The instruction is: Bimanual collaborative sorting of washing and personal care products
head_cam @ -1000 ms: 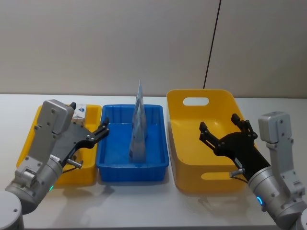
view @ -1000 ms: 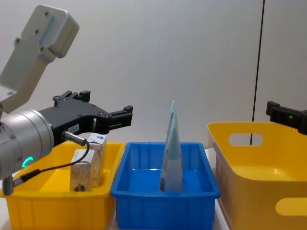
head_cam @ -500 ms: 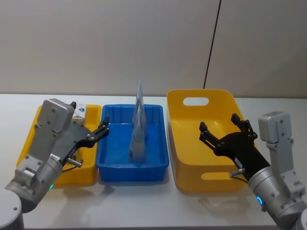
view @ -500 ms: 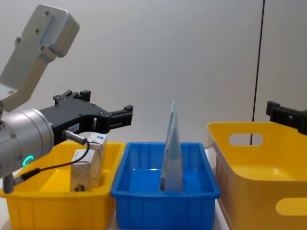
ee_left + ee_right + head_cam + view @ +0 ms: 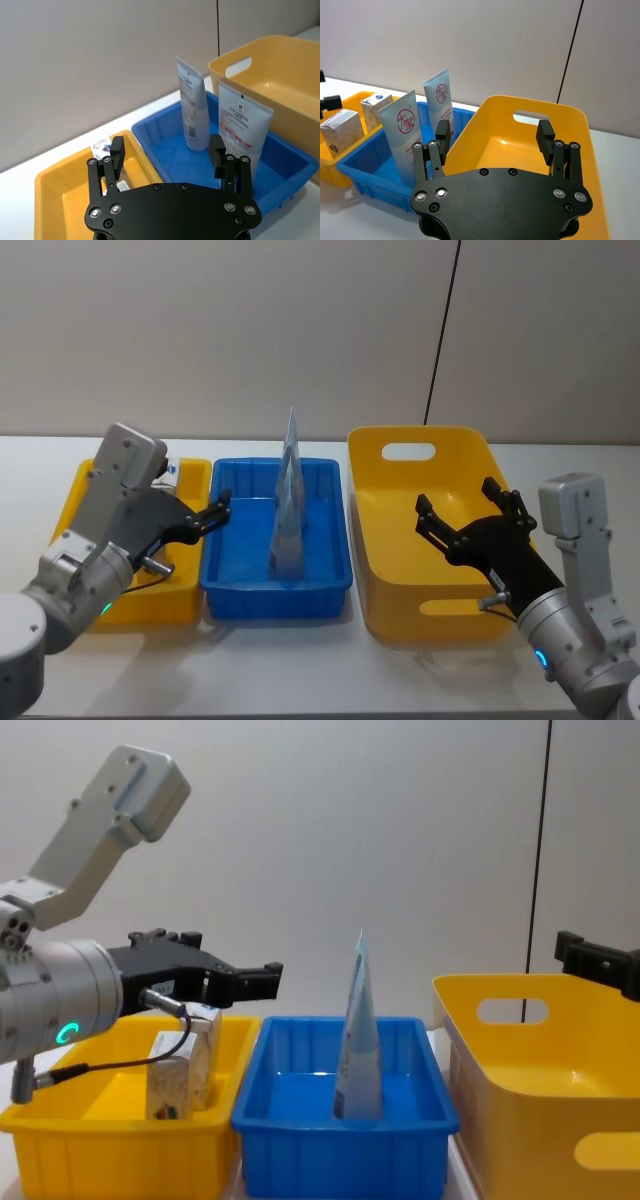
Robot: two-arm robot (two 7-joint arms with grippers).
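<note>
Far left, the small yellow plastic bin holds two pale grey-white marbled cardboard boxes, one nearer me and one w/ a blue diamond mark behind it, close together. My left gripper hovers above the seam btw that bin and the blue plastic tray, fingers spread wide, nothing in them. In the middle of the tray two light blue tapered plastic tubes stand upright on their caps, one behind the other, near each other; can't tell if they lean together. To the right sits the large yellow plastic tub w/ a handle slot, and my right gripper hangs over its near half, also spread and holding nothing. Risk as I see it: the tubes look top-heavy on those narrow caps, so if my left fingers swing across low, a brush on the tall crimped ends prob. tips both over. Going down for a box, an outer finger could catch the bin wall or shove the 2nd box askew, since they sit tight in that far corner.
</note>
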